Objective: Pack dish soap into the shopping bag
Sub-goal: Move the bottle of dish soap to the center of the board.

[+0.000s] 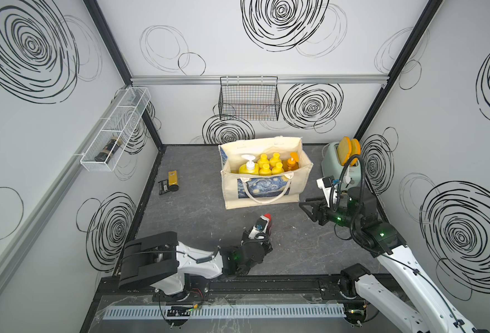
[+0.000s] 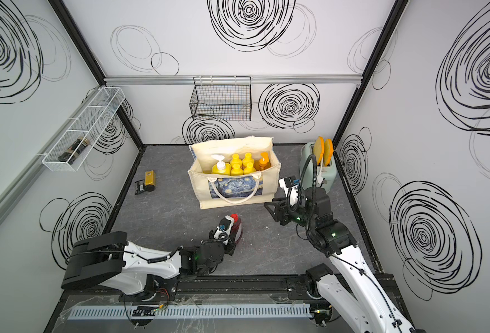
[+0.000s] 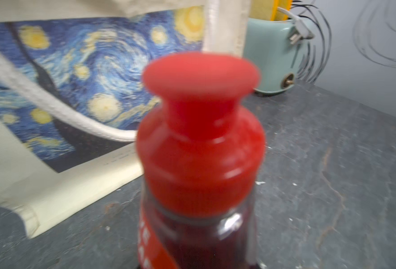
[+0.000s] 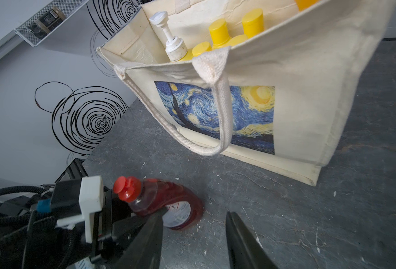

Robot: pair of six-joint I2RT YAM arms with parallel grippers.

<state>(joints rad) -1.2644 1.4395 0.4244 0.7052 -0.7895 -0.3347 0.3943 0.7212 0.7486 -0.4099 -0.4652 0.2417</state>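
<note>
The cream shopping bag (image 1: 266, 190) (image 2: 238, 193) stands upright mid-table with its starry-night picture (image 4: 215, 111) facing me. Inside it stand a yellow pump bottle (image 1: 248, 168), several yellow-capped bottles (image 1: 269, 165) and an amber pump bottle (image 1: 292, 164). In front of the bag, the dark-red dish soap bottle with a red cap (image 1: 269, 222) (image 2: 236, 227) (image 3: 199, 139) (image 4: 169, 202) leans over, its base on the table. My left gripper (image 1: 262, 232) is shut on its body, the jaws hidden under the wrist. My right gripper (image 1: 305, 206) (image 4: 194, 219) hovers open and empty right of the bag.
A pale green toaster (image 1: 338, 161) with bread slices stands at the back right, close behind my right arm. Yellow-and-black packets (image 1: 170, 181) lie at the left. A black wire basket (image 1: 249, 99) hangs on the back wall and a white wire shelf (image 1: 117, 129) on the left wall.
</note>
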